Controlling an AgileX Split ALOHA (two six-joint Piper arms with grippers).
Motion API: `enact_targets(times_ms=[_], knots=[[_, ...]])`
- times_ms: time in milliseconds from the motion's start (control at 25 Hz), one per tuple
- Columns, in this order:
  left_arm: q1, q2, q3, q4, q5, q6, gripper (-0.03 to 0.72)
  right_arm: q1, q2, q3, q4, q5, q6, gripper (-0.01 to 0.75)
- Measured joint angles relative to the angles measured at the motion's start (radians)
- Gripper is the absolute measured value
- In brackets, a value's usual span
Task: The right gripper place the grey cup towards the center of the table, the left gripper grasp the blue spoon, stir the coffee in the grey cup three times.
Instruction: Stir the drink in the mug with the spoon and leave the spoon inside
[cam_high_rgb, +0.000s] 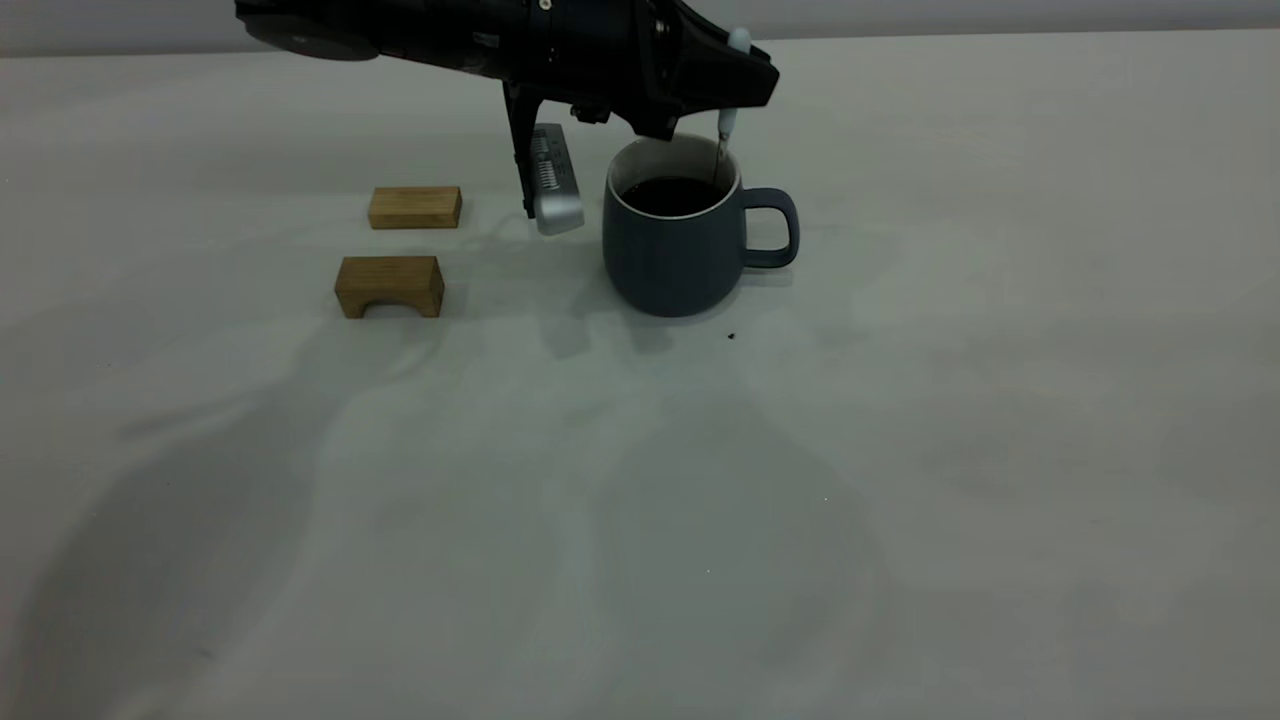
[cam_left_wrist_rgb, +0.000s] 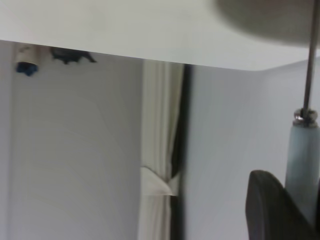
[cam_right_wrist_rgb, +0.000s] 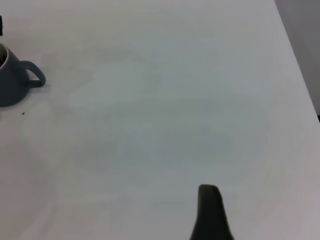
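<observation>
Grey cup (cam_high_rgb: 672, 250) stands mid-table (cam_high_rgb: 900, 450), placement done. Left claw (cam_high_rgb: 722, 95) hovers above its rim, clamped on the blue spoon (cam_high_rgb: 727, 125), tip dipped into the coffee (cam_high_rgb: 675, 195): stirring underway, count unknown. Right claw (cam_right_wrist_rgb: 212, 215) far off, empty; whether open or shut unreadable.

Blue spoon (cam_high_rgb: 724, 140) bowl hidden in coffee (cam_high_rgb: 672, 195); right claw (cam_right_wrist_rgb: 212, 212) cut off by frame edge.

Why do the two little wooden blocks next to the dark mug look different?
The nearer wooden block has an arch cut out of its underside, like a little bridge; the farther wooden block is a plain flat slab. The nearer one stands taller; the farther lies lower. Both are tan wood, resting on the white table, left of the grey mug.
</observation>
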Motion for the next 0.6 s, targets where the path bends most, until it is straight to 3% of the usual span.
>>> enact_targets(times_ms=[240,600], knots=[[0.051,0.000,-0.001,0.131,0.017,0.001,0.121,0.000,0.000,0.000,0.000,0.000,0.000,0.592],[0.075,0.003,-0.004,0.150,0.031,0.002,0.121,0.000,0.000,0.000,0.000,0.000,0.000,0.592]])
